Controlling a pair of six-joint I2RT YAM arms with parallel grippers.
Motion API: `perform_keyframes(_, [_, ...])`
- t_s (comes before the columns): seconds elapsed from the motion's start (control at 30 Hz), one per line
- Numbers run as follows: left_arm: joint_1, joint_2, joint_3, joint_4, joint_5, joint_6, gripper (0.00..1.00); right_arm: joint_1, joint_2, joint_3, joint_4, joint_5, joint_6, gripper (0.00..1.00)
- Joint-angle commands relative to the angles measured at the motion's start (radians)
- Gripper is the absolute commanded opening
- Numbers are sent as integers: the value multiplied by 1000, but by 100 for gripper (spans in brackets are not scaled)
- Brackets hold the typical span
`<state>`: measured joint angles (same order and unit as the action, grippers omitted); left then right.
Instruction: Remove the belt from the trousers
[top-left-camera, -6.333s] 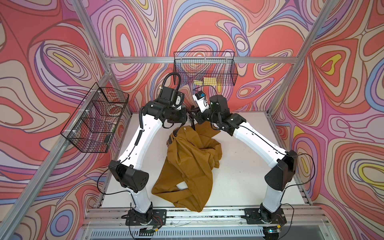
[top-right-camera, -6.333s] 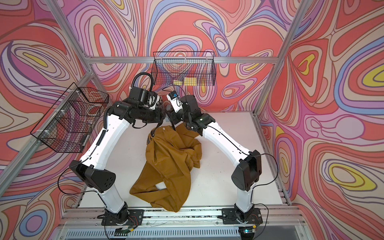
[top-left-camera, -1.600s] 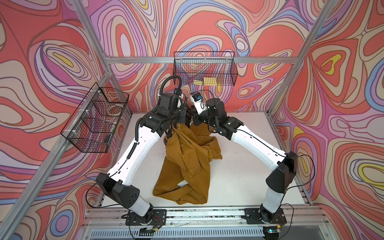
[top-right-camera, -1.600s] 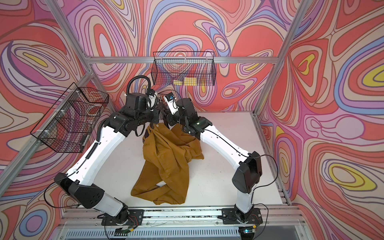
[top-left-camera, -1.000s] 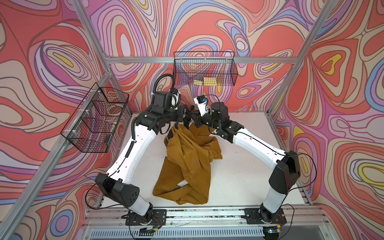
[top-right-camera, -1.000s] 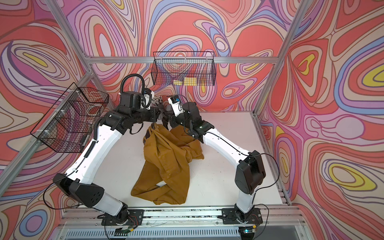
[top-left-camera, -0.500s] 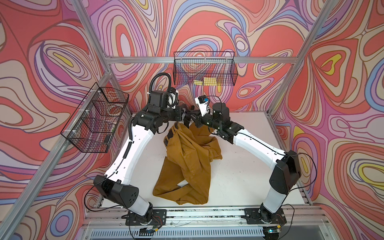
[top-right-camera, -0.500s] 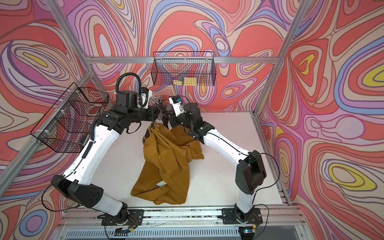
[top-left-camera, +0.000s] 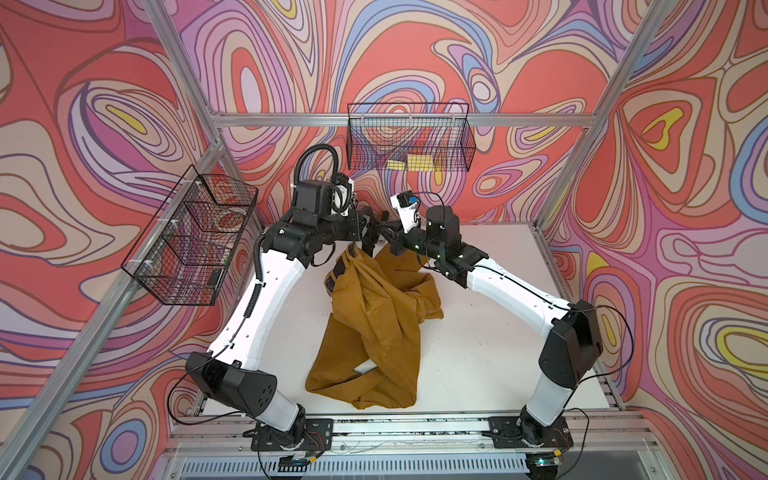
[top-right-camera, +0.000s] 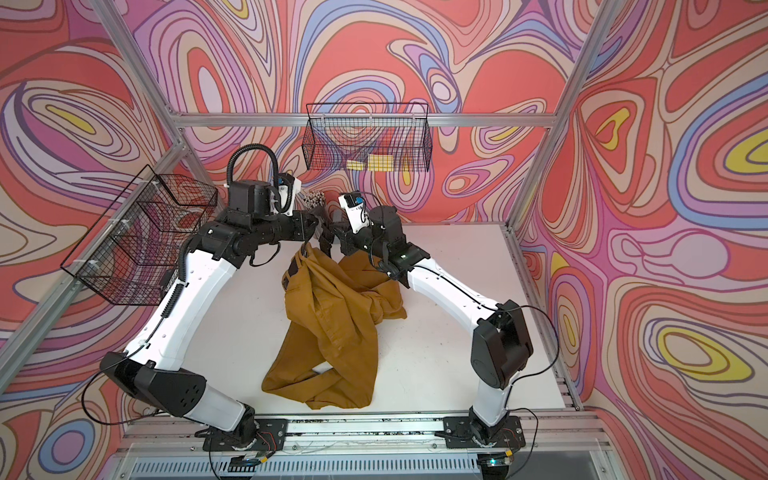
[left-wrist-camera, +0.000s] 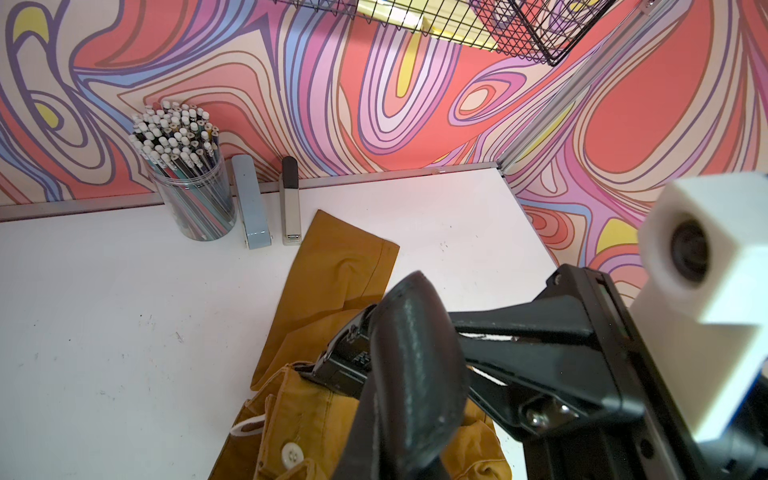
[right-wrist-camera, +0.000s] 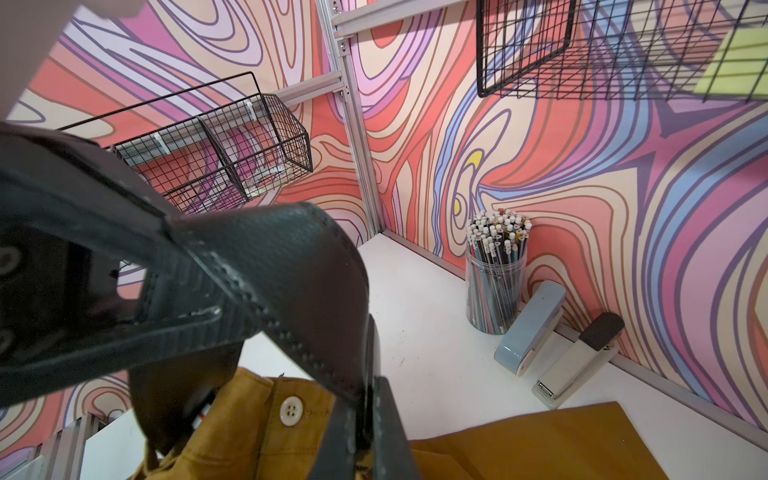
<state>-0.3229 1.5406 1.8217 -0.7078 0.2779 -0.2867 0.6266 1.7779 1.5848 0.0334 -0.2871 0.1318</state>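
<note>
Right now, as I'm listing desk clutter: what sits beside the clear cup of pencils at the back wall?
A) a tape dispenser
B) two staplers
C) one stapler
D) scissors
B: a blue-grey stapler and a beige stapler lie side by side next to the pencil cup.

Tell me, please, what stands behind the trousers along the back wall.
A clear cup of pencils, a blue-grey stapler and a beige stapler with a dark end stand there. In both top views the arms hide the staplers.
</note>
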Motion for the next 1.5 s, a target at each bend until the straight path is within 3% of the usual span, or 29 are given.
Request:
perform_keyframes(0.0, [39, -109, 108, 248, 31, -43, 0, -44, 23, -61, -213, 123, 2, 0])
perform_keyframes(0.37, [60, -114, 149, 320, 118, -128, 0, -53, 24, -142, -217, 176, -8, 17])
perform_keyframes(0.47, [59, -121, 148, 336, 134, -142, 0, -54, 35, -141, -224, 185, -9, 17])
perform_keyframes(0.63, [61, -137, 152, 354, 149, -160, 0, -54, 48, -139, -233, 188, -6, 9])
perform_keyframes(0.77, [61, -141, 171, 370, 174, -184, 0, -54, 65, -128, -255, 183, -9, 17])
perform_keyframes(0.97, [61, -140, 170, 347, 169, -184, 0, -53, 26, -146, -221, 176, -10, 19])
perform_keyframes(1.17, [62, -122, 91, 312, 159, -181, 0, -38, -195, -235, -51, 221, -11, 41])
perform_keyframes(1.3, [61, -98, 50, 313, 149, -195, 0, 8, -264, -223, 13, 257, -74, 46])
perform_keyframes(1.47, [61, -60, 40, 327, 166, -226, 0, 31, -209, -130, 8, 221, -78, 49])
